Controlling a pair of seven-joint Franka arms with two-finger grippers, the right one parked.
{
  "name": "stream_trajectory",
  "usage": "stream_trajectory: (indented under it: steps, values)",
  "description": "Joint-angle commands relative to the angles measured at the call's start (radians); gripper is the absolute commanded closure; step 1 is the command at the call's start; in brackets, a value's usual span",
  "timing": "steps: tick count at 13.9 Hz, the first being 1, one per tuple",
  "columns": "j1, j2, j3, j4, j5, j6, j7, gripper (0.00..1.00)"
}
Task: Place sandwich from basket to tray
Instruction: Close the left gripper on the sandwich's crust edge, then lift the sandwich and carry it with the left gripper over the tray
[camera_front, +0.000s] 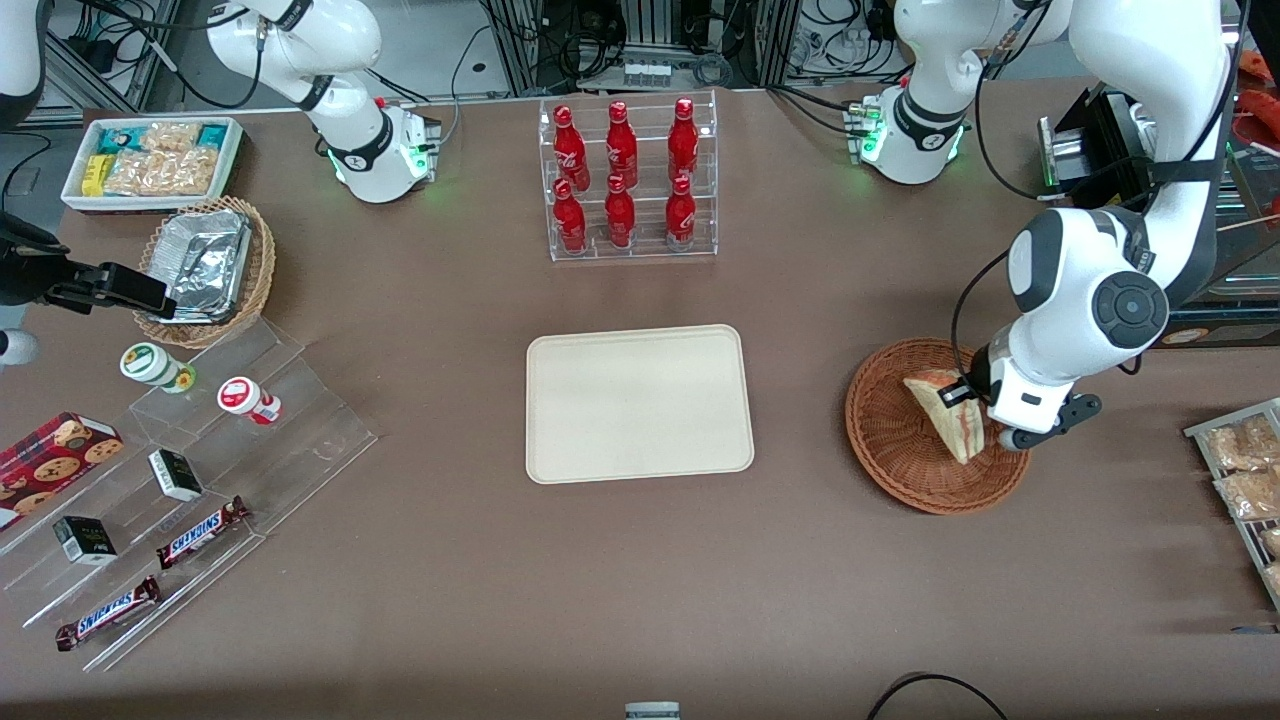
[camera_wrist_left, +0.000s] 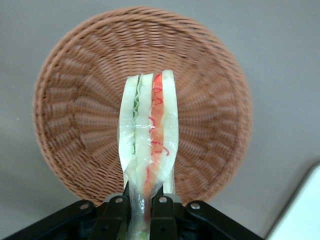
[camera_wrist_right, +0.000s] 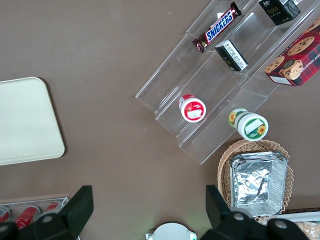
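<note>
My arm is bent over the basket (camera_front: 905, 440), wrist pointing down. My tool (camera_wrist_left: 146, 207) is clamped on the sandwich (camera_wrist_left: 149, 135), 2 fingers (camera_wrist_left: 114, 212) pinching 1 corner, wedge hanging just above the basket. Tray (camera_front: 640, 402) sits well apart, mid-desk.

Readable text: SNICKERS only.
We read it on two chocolate bars (camera_front: 203, 533) (camera_front: 107, 613) on the clear stepped stand (camera_front: 300, 440).
</note>
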Motion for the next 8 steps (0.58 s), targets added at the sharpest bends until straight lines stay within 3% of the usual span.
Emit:
stream_trajectory:
  steps: [1,8]
  values:
    - [-0.085,0.024,0.005,0.039,-0.002,-0.022,0.012,1.0]
    - [-0.312,0.144,0.007,0.176,0.001,-0.057,-0.02,1.0]
